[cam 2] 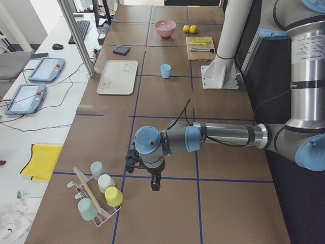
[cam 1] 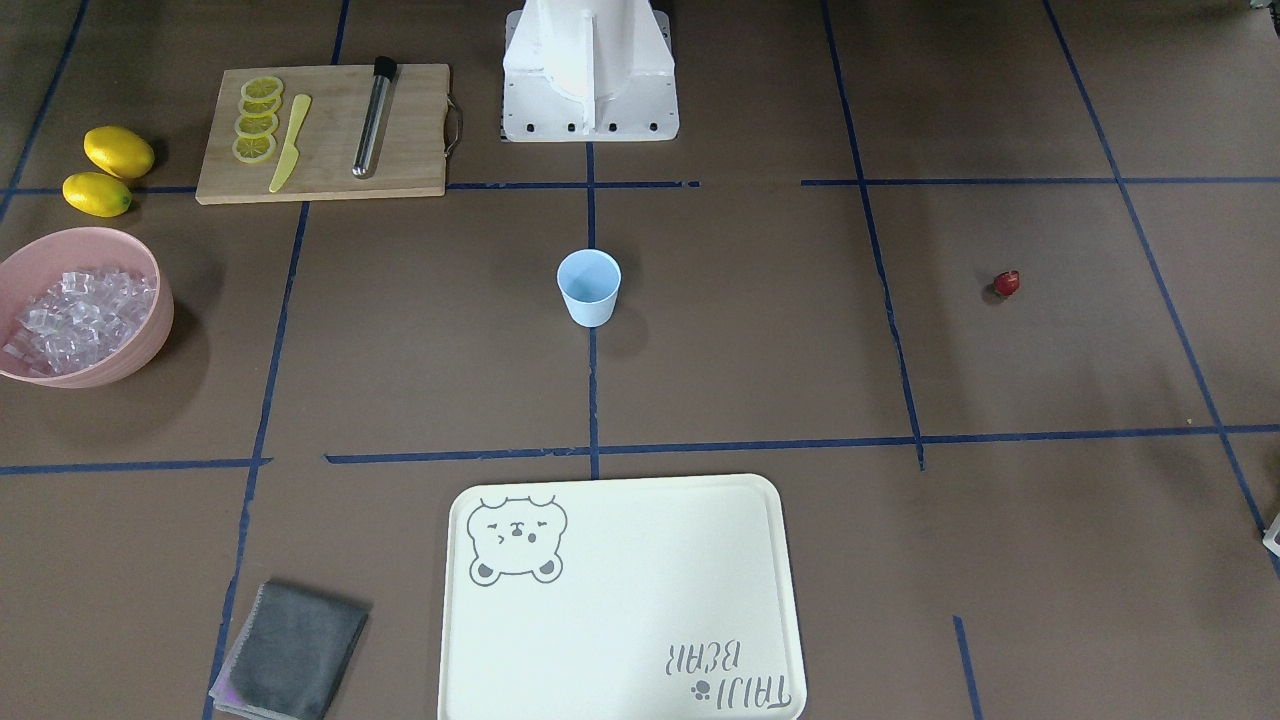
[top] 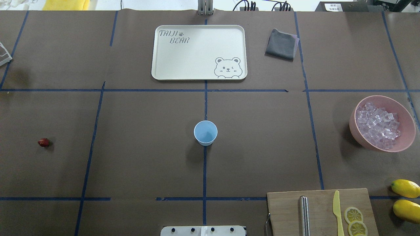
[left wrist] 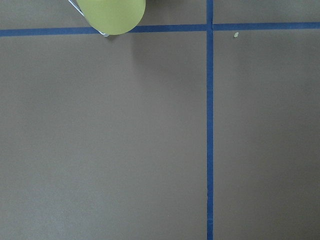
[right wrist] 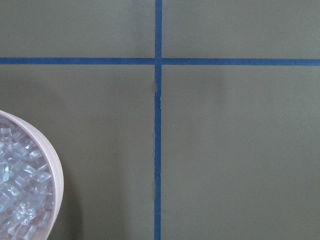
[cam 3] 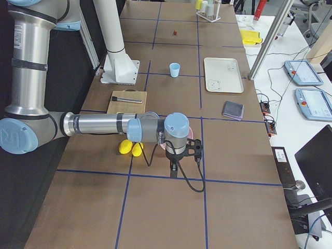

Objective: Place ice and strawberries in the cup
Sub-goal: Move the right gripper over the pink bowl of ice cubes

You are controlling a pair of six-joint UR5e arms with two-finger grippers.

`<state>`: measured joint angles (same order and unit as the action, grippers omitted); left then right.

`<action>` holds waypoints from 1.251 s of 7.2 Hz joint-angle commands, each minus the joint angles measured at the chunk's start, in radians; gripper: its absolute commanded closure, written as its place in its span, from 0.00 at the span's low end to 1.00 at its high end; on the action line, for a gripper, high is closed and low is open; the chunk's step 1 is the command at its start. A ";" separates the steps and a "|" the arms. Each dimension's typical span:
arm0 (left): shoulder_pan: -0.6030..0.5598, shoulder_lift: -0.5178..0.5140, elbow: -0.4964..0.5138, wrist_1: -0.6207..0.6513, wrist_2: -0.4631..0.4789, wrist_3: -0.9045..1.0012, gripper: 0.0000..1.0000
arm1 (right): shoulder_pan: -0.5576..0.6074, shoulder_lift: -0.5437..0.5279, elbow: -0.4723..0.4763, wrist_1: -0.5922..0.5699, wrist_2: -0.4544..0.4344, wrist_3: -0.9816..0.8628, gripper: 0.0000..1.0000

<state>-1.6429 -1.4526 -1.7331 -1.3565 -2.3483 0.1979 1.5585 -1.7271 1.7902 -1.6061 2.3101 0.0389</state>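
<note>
The light blue cup (top: 205,132) stands upright and empty at the table's middle, on a blue tape line. One small red strawberry (top: 43,142) lies alone on the robot's left side of the table. The ice (top: 377,126), many clear cubes, fills a pink bowl (top: 356,136) on the robot's right side. My left gripper (cam 2: 155,183) hangs over the table's far left end, well away from the strawberry, and shows only in the exterior left view. My right gripper (cam 3: 174,168) hovers just beyond the bowl; ice (right wrist: 17,190) fills a corner of its wrist view. Both grippers are empty.
A wooden cutting board (top: 320,209) near the robot's right holds lemon slices (top: 353,214), a yellow knife (top: 337,209) and a metal rod (top: 304,214). Two lemons (top: 406,188) lie beside it. A cream tray (top: 199,52) and grey cloth (top: 281,44) sit across the table. A cup rack (cam 2: 99,195) stands by the left gripper.
</note>
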 commanded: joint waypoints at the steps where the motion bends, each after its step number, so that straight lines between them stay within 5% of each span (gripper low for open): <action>1: 0.000 -0.002 0.003 -0.001 0.000 0.002 0.00 | -0.003 0.000 -0.006 0.000 -0.001 -0.004 0.00; 9: 0.000 0.001 -0.011 0.000 0.000 0.000 0.00 | -0.025 0.087 -0.080 0.150 0.022 0.059 0.00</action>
<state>-1.6433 -1.4508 -1.7427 -1.3550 -2.3482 0.1981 1.5365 -1.6554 1.7108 -1.4624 2.3273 0.0864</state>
